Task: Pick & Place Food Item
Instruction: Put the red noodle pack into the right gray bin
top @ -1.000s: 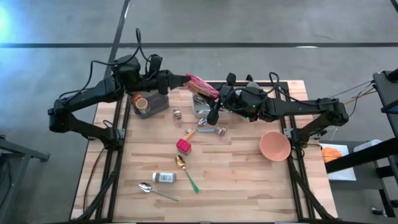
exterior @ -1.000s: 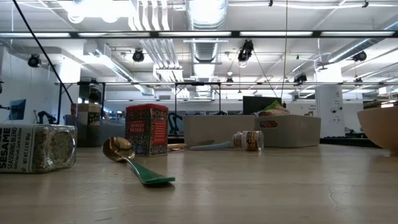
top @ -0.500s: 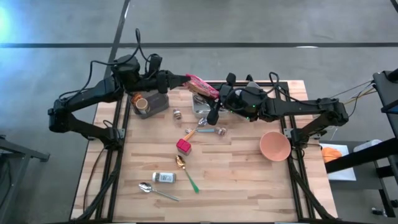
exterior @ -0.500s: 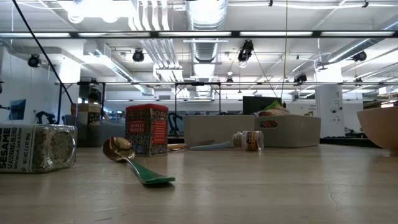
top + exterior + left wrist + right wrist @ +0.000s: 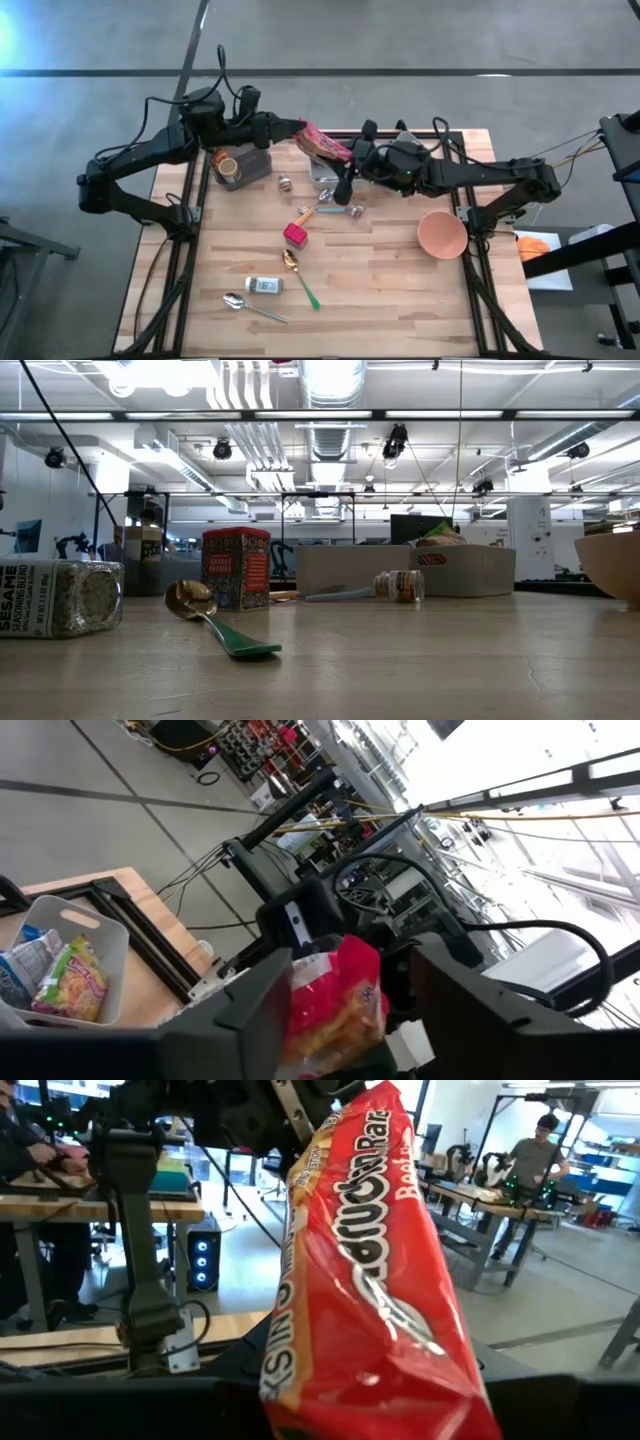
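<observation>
Red ramen packet (image 5: 324, 141) spans between the 2 grippers above the table's far edge.

The right gripper (image 5: 347, 157) clamps the packet's lower end; in its wrist view the pack (image 5: 372, 1270) rises from between the dark fingers, whose tips are hidden under the wrapper. The left gripper (image 5: 297, 130) stands with its jaws spread either side of the packet (image 5: 330, 1005), apparently not pinching it, though contact is hard to judge. Below them sits a grey bin (image 5: 324, 172), partly covered by the arms. Nearer lie a red tin (image 5: 295, 236), a gold spoon with a green handle (image 5: 298, 274), a sesame jar (image 5: 264, 285) and a pink bowl (image 5: 442, 233), cut off in the low view.
</observation>
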Controlling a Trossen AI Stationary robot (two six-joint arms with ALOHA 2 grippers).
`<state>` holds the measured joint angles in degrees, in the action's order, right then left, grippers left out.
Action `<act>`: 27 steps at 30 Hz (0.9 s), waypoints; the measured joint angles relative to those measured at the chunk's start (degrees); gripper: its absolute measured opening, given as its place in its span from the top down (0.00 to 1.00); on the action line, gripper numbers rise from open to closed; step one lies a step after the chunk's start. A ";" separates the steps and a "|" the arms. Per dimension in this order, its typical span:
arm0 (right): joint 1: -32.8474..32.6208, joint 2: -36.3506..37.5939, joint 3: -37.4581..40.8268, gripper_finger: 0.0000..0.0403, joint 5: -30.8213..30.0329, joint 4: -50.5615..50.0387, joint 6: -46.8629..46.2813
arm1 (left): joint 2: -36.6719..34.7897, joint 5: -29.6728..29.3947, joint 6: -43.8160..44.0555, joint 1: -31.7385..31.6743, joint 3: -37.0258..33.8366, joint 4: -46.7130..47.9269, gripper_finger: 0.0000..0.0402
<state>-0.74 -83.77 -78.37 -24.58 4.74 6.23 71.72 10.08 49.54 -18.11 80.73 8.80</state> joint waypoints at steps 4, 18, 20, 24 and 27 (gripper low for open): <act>0.10 0.55 0.00 0.70 -0.11 -0.58 -0.75 | 0.00 -0.06 0.00 -0.13 0.00 0.01 0.40; 0.79 2.54 -0.04 0.70 -1.22 -7.70 -7.47 | -3.54 0.01 -2.46 -1.98 -0.07 0.58 0.35; 1.66 3.41 -0.04 0.70 -1.36 -9.51 -9.53 | -4.52 0.01 -3.07 -2.07 -0.07 1.51 0.35; 4.49 5.90 -0.06 0.70 -1.53 -14.30 -13.11 | -5.50 0.02 -3.49 -2.19 -0.05 3.60 0.35; 7.52 8.14 -0.07 0.70 -1.40 -19.44 -16.78 | -5.69 0.02 -3.67 -2.19 -0.07 5.76 0.35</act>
<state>6.78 -75.63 -78.43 -25.98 -14.70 -10.56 66.03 10.11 45.87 -20.29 80.66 14.56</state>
